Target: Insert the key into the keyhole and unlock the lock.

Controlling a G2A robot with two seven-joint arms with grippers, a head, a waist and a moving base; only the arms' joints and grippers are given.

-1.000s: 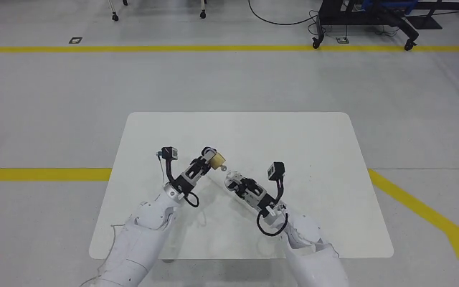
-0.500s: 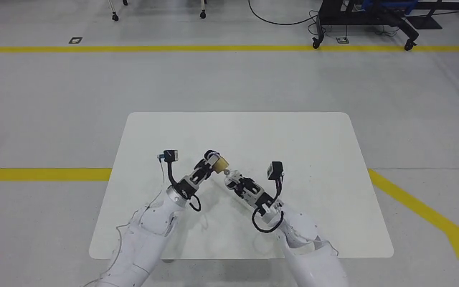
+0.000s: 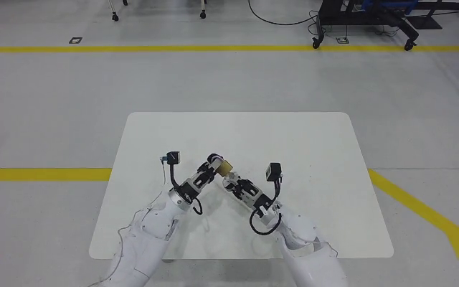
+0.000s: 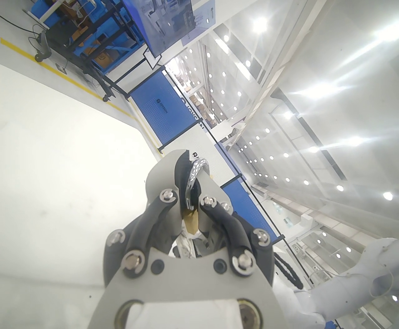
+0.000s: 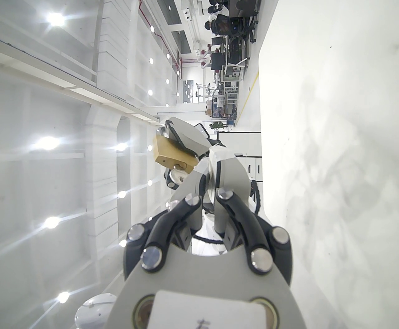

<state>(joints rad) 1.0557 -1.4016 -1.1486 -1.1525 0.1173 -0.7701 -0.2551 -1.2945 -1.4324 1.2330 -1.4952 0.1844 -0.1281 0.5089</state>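
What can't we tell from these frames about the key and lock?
Key blade: right wrist view shows only its head against the lock; depth unknown.
Shackle open or latched: left wrist view, left hand pads cover it.
Top view: key and lock too small.

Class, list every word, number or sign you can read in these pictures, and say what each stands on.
Blue panels: dark print, reads "JOYSON".
Wall board: print too small to read.
Wrist label: a dark mark, cut off at the edge, unreadable.
Lock, key: no print visible.
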